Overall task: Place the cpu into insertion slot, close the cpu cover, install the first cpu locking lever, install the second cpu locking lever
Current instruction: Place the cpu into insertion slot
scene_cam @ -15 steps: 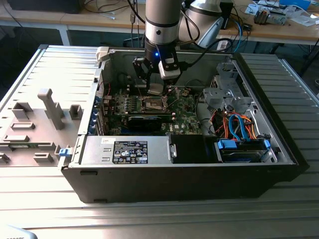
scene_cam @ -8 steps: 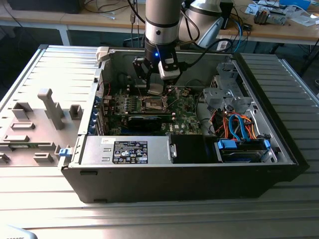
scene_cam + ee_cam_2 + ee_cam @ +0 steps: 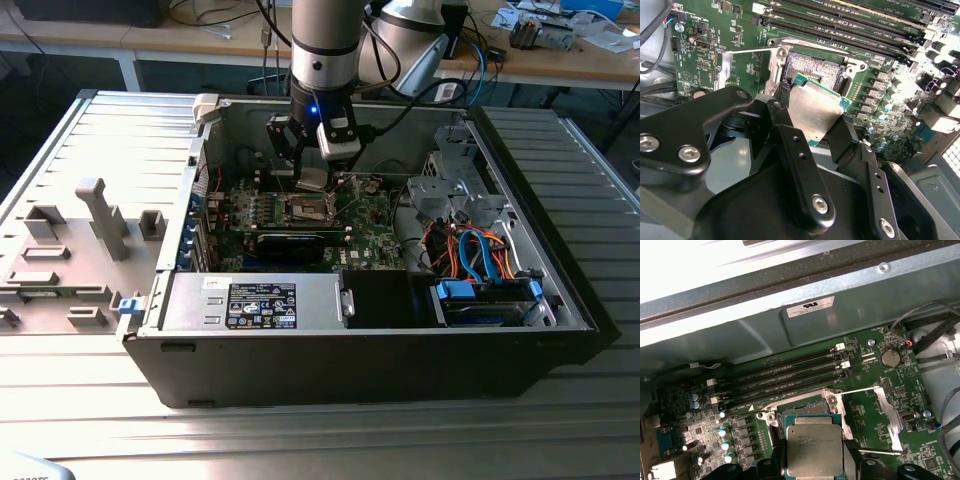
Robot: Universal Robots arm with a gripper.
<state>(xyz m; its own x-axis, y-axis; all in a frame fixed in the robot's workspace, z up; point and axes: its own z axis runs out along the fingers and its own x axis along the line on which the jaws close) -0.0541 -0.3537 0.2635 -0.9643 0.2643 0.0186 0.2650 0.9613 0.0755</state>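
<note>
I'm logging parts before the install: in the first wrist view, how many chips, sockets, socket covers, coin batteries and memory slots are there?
chip: 1
socket: 1
socket cover: 1
coin battery: 1
memory slots: 4
Total: 8

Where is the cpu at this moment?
In the second wrist view the cpu is held by the gripper just above the open insertion slot on the green motherboard.

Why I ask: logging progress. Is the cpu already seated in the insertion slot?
No, the gripper holds the cpu above the open insertion slot.
</note>
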